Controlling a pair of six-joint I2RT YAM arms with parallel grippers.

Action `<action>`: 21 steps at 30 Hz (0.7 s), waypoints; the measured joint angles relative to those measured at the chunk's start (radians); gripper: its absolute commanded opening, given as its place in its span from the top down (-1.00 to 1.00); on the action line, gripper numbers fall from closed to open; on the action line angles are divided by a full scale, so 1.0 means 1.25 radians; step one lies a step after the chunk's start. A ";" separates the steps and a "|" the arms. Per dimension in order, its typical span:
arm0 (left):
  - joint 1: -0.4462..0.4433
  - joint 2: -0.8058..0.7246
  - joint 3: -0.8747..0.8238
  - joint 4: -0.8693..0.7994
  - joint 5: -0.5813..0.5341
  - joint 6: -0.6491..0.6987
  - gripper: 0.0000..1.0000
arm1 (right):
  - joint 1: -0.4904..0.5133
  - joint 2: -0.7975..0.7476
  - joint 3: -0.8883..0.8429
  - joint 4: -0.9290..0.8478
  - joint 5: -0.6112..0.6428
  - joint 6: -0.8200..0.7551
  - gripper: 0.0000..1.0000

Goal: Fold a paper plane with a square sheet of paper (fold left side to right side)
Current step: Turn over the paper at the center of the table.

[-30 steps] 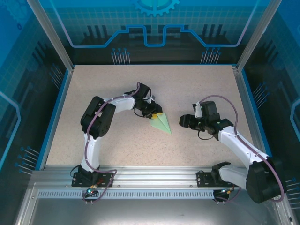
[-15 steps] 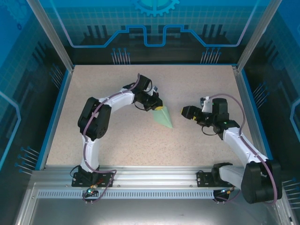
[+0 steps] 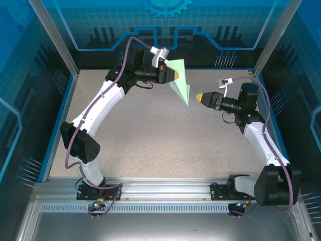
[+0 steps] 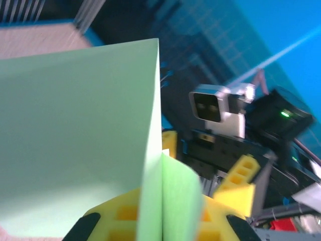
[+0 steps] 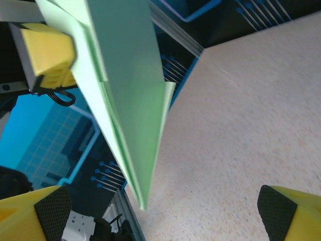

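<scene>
Paper plane [image 3: 180,83]: folded dart, held in the air over the far part of the table [image 3: 150,145], nose pointing down.
Left gripper [image 3: 172,74]: jaws clamped on the plane's wide rear end.
Right gripper [image 3: 200,97]: jaws spread wide, holding nothing, just beside the nose without touching it.
</scene>
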 measured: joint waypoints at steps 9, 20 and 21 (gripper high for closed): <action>0.000 -0.010 0.050 -0.042 0.105 0.096 0.86 | 0.099 0.054 0.074 0.055 -0.065 -0.030 -0.99; 0.000 0.000 0.070 -0.077 0.128 0.106 0.81 | 0.168 0.080 0.157 -0.002 -0.054 -0.094 -0.23; 0.000 0.004 0.074 -0.078 0.130 0.106 0.80 | 0.172 0.080 0.164 -0.009 -0.053 -0.103 -0.14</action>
